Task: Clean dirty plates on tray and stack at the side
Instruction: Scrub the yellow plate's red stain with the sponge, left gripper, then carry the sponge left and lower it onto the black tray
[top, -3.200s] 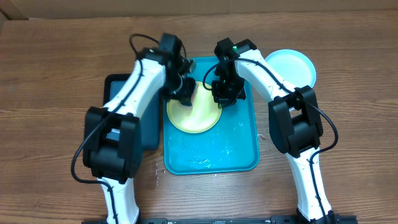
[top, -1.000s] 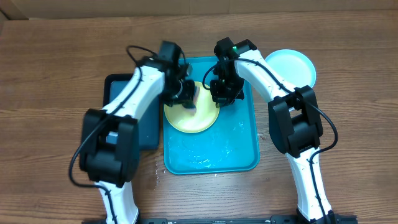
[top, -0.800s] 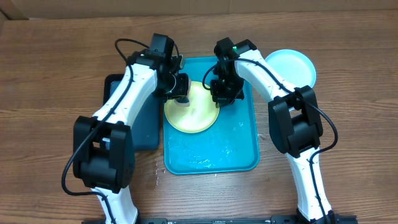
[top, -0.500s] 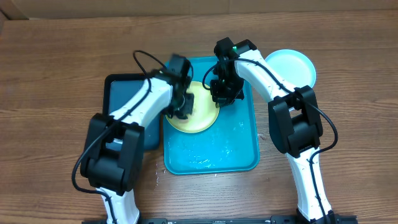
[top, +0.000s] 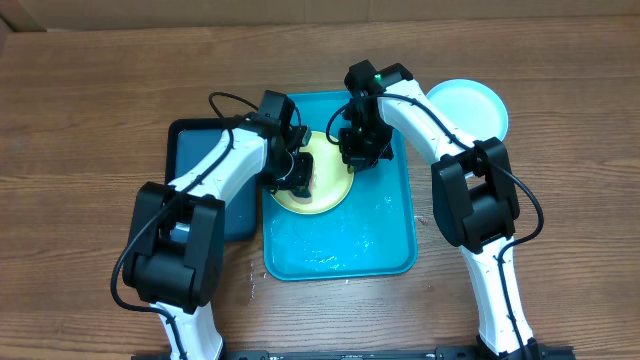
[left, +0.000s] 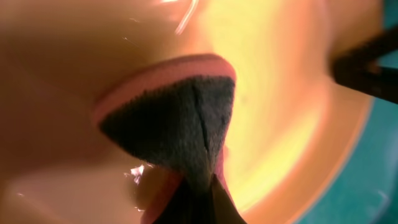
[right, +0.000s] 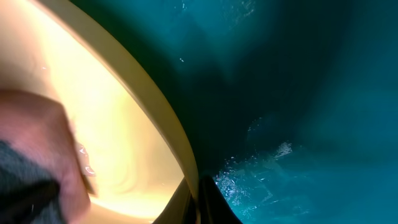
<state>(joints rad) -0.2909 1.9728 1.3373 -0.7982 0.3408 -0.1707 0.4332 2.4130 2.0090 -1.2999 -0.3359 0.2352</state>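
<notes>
Left gripper (top: 296, 174) clamped tight on a sponge (left: 180, 124), pink foam with a dark scrub face, pinched to a fold between the jaws. The sponge's pink face is pressed flat on the inside of the yellow plate (top: 318, 186), on its left half. Right gripper (top: 360, 150) is closed on the same plate's rim at the upper right edge. In the right wrist view the rim (right: 168, 137) curves down into the fingertips. The plate looks tilted, its right side lifted off the floor of the teal tray (top: 340, 245), its lower left side low in the tray. It sits in the tray's upper half. The tray floor is wet, with a shiny film below the plate and droplets (right: 261, 162) near the held rim. Blue plate (top: 470, 106) lies off the tray on the table (top: 80, 120), just beside the tray's upper right corner, well clear of both grippers. Dark tray (top: 195, 140) touches the teal tray's left side, under the left arm.
</notes>
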